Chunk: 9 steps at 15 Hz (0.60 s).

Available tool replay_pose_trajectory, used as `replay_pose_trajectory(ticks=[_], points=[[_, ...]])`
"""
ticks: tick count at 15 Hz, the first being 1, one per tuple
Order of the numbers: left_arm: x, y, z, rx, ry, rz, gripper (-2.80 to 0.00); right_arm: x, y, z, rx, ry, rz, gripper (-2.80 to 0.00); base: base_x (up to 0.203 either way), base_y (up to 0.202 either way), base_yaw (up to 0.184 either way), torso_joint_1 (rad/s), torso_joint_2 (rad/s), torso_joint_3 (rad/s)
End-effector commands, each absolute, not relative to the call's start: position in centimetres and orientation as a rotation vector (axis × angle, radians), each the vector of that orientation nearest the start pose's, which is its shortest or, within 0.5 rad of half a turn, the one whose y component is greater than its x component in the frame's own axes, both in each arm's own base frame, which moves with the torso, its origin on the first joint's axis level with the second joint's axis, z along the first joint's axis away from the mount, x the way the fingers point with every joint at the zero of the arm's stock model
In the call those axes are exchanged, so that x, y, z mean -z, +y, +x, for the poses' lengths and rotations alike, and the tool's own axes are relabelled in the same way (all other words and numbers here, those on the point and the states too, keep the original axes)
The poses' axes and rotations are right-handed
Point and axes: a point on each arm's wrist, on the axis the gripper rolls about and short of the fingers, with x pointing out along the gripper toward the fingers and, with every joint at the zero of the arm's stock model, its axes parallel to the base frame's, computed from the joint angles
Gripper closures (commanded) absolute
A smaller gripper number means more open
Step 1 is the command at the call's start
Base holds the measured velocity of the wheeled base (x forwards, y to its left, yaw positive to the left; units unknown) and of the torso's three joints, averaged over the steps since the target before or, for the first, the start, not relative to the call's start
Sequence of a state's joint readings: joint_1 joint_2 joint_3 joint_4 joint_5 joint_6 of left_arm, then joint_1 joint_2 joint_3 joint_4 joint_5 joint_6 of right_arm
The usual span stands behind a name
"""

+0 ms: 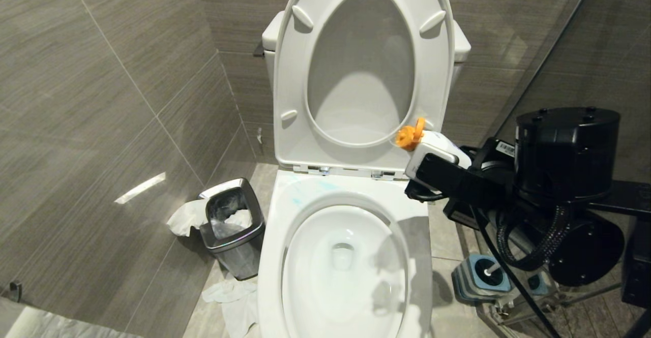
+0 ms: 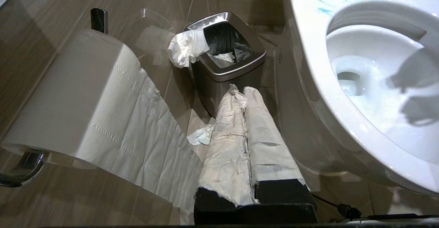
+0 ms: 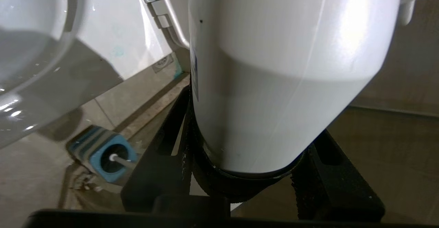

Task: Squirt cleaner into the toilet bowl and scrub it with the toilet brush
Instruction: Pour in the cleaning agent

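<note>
A toilet roll (image 2: 65, 94) hangs at the far left, then the steel bin (image 1: 235, 226) stuffed with tissue. The left gripper (image 2: 240, 94) rests low beside it, paper-wrapped fingers pressed together. The toilet bowl (image 1: 346, 272) stands open, teal cleaner (image 1: 297, 198) smeared on its rim. Rightward, the right gripper (image 1: 432, 170) clamps a white bottle (image 1: 437, 147), orange-capped. The toilet brush (image 1: 489, 271) stands in its holder (image 1: 480, 279) on the floor.
</note>
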<state>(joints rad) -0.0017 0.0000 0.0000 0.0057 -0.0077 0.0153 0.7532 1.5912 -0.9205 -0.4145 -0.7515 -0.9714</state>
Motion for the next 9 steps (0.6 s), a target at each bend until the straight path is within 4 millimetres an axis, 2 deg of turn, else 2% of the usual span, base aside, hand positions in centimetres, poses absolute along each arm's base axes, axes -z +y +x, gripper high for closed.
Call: replay_pose_trajectory(ticks=[1, 9], points=[[-7.44, -0.01, -2.26, 0.009, 0.009, 0.015, 0.0, -22.63, 18.94, 22.55, -0.091, 0.173, -1.222, 0.0, 0.0, 0.0, 0.0, 0.0, 0.0, 0.0], [-7.43, -0.01, -2.26, 0.01, 0.011, 0.012, 0.0, -22.49, 19.43, 23.11, -0.131, 0.162, -1.568, 0.0, 0.0, 0.0, 0.0, 0.0, 0.0, 0.0]])
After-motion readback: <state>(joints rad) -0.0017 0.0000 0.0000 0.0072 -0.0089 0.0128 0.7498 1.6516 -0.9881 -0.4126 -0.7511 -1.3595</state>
